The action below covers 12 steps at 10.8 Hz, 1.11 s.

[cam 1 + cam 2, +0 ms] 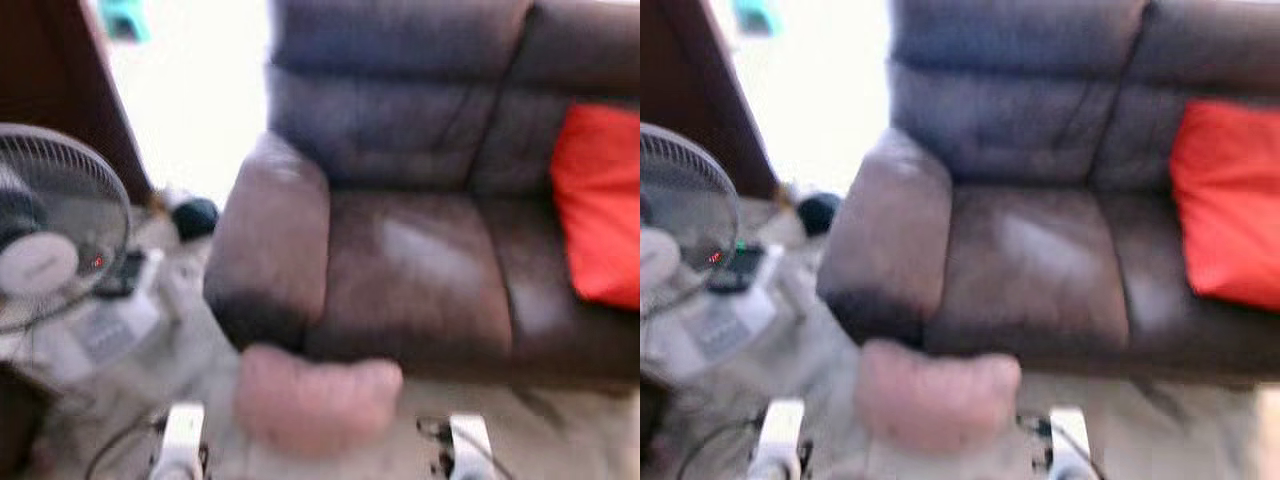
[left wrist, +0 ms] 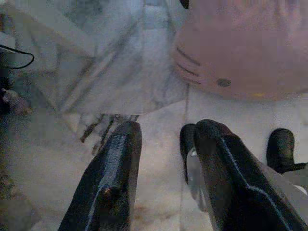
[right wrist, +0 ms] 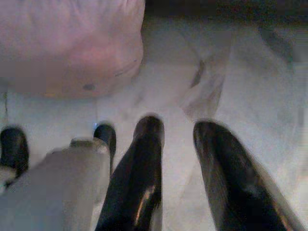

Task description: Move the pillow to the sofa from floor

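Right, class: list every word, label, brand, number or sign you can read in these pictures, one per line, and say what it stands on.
None can be read.
Grey pedestal fan: its pale hub bears no legible marking; the views are blurred.
Pink fabric pillow on the floor: dark marks show in the left wrist view, not lettering.
Brown leather sofa and red cushion: no text visible.

A pale marble floor (image 1: 560, 430) with grey veining is seen in front of a brown leather sofa (image 1: 420, 260). A pink pillow (image 1: 315, 400) is laid on the floor, just against the sofa's front edge below its armrest. A red cushion (image 1: 600, 200) is propped on the sofa's seat (at the far right end). A standing fan (image 1: 50, 240) is placed on the floor to the left, with a dark round object (image 1: 195, 215) and some cables lying near it.
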Motion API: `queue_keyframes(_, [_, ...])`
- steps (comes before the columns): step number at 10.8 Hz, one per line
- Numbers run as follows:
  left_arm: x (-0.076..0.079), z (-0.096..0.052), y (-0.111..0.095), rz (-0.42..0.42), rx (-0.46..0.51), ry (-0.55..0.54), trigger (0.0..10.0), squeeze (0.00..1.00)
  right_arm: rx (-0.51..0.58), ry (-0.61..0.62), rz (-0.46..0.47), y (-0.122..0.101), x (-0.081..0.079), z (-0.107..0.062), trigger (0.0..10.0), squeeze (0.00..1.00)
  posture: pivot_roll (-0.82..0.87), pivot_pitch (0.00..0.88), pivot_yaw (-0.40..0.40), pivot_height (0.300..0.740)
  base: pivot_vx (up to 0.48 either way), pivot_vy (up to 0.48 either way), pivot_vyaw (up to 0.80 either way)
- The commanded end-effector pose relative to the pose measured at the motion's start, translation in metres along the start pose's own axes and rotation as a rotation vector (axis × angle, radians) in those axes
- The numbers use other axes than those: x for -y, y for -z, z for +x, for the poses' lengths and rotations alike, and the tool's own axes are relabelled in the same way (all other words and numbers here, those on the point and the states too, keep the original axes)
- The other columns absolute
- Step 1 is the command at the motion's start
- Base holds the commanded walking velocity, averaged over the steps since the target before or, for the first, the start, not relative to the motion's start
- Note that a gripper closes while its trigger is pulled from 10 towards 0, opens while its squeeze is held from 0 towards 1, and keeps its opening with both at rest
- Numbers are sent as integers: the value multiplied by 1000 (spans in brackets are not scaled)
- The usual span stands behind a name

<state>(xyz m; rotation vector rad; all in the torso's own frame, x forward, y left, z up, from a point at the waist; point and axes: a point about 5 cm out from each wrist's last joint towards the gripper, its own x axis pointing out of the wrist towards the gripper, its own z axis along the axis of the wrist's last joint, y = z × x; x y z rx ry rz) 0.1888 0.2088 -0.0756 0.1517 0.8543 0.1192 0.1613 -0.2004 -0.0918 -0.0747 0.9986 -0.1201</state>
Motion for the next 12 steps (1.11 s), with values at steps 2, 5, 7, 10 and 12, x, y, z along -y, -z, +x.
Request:
queue_keyframes(2, [-2,-2,8,10,-26,-1,10000,0,-10,-1,6,3,0,-1,10000,0,94,94,-74,740,0,0,0])
queue_keyframes(5, [-1,-2,7,16,-21,7,10000,0,-8,-1,7,3,0,-1,10000,0,95,96,-75,740,0,0,0])
queue_keyframes(7, [3,-2,6,21,-15,13,10000,0,-8,0,5,3,1,-1,10000,0,93,96,-76,740,0,0,0])
queue_keyframes(10, [4,-2,6,19,-12,12,10000,0,-27,6,8,4,1,0,10000,0,92,101,-77,740,0,0,-392])
queue_keyframes(12, [2,-2,6,21,-11,7,10000,0,-14,-1,-5,3,1,0,10000,0,93,105,-76,740,0,0,0])
